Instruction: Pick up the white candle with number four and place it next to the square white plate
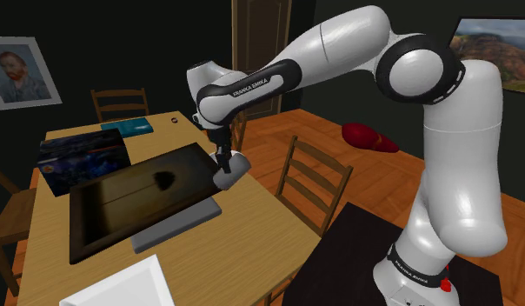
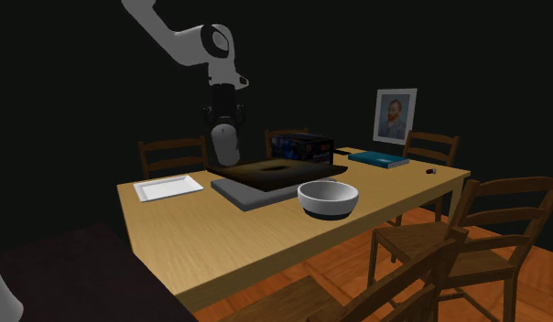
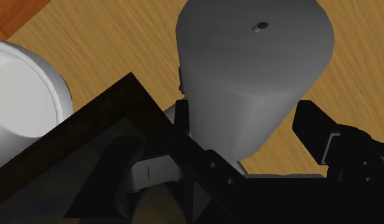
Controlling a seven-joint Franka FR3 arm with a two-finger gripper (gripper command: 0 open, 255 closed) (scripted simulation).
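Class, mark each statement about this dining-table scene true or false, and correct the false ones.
1. The gripper clasps the pale candle above the table. True.
2. The candle stands beside the square white plate. False: it hangs in the gripper, apart from the plate.
3. A white bowl sits on the table. True.
4. The blue book lies on the plate. False: it lies on the table, far from the plate.
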